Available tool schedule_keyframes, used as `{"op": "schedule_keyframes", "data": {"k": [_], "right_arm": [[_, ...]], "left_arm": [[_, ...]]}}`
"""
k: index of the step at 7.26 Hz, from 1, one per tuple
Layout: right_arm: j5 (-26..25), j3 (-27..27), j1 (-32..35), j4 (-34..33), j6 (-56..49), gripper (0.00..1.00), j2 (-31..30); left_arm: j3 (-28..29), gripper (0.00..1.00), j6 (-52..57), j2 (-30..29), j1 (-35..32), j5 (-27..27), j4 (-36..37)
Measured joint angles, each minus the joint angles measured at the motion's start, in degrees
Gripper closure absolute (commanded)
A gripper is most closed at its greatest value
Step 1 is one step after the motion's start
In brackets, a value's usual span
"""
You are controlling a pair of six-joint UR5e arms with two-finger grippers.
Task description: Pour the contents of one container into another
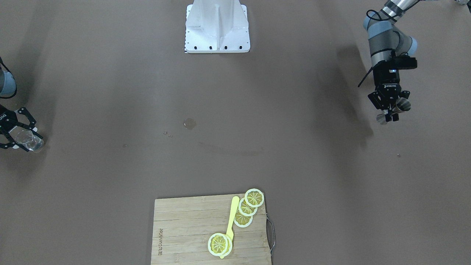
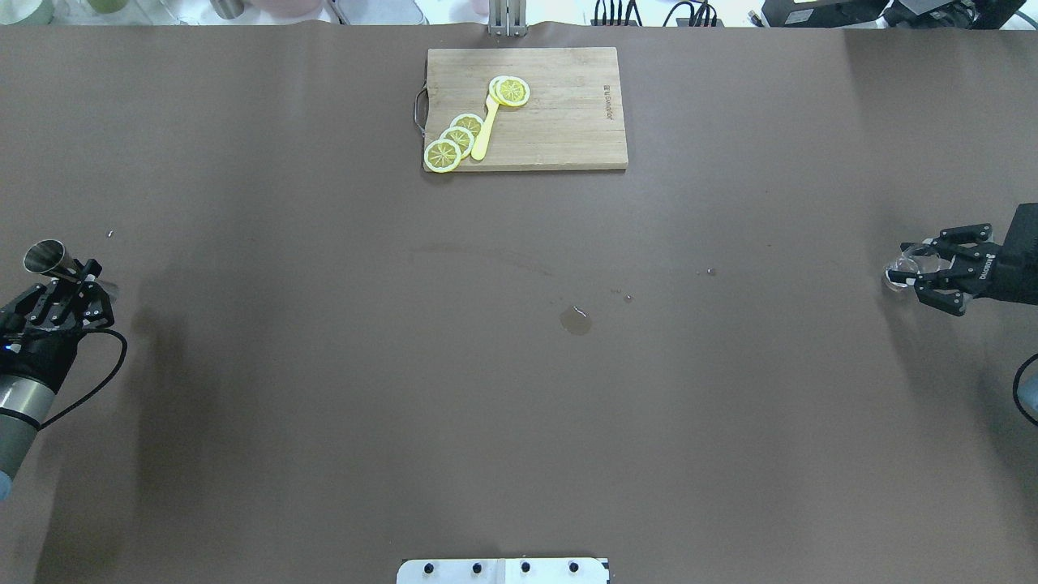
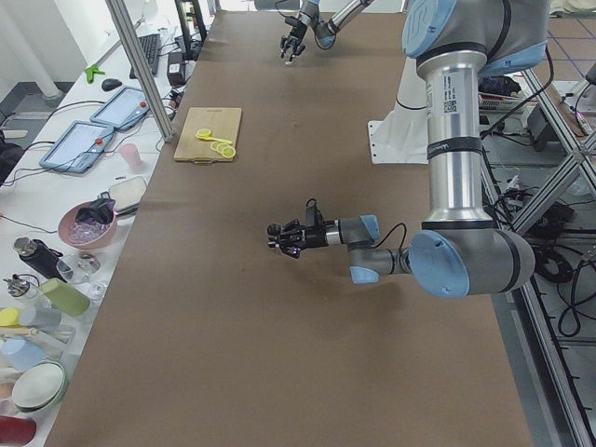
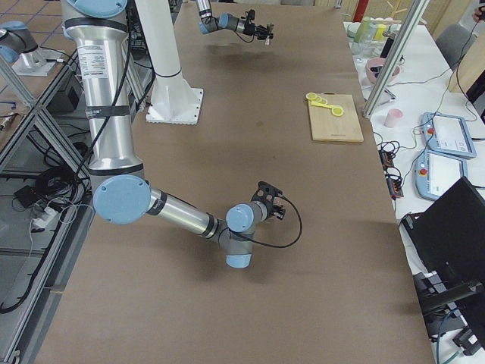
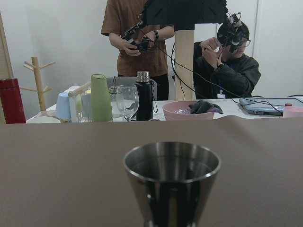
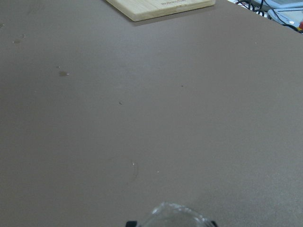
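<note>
A steel jigger [image 2: 45,258] sits in my left gripper [image 2: 69,294], which is shut on it at the table's left end. In the front-facing view the jigger [image 1: 403,105] lies tilted across the fingers. The left wrist view shows the jigger [image 5: 171,182] mouth-up; its contents cannot be made out. At the table's right end, my right gripper [image 2: 915,274] is shut on a clear glass [image 2: 902,268]. The glass [image 1: 28,140] looks see-through in the front-facing view. Only the glass rim [image 6: 173,215] shows in the right wrist view. The two containers are far apart.
A wooden cutting board [image 2: 568,130] with several lemon slices [image 2: 454,142] and a yellow utensil [image 2: 484,130] lies at the far middle edge. A small puddle [image 2: 575,321] and droplets mark the table centre. The robot base [image 1: 217,25] is at the near middle edge. Two people [image 5: 142,42] stand beyond a cluttered side table.
</note>
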Motion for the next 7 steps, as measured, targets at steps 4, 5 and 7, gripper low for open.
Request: {"op": "schedule_keyframes", "data": {"k": [4,5,7], "right_arm": [[0.32,0.65,-0.08,0.13,-0.02,0.30,-0.01],[0.36,0.84,-0.08,0.13,0.06,0.00,0.00],[0.22,0.94,-0.08,0.13,0.13,0.00,0.00]], "left_arm": [[-0.41,1.00,1.57,-0.76,-0.14,-0.60,0.52],[-0.48,1.00,2.22,-1.12,-0.26,-0.63,0.77],[-0.51,0.96,4.38,-2.27,-0.66,-1.19,1.04]]}}
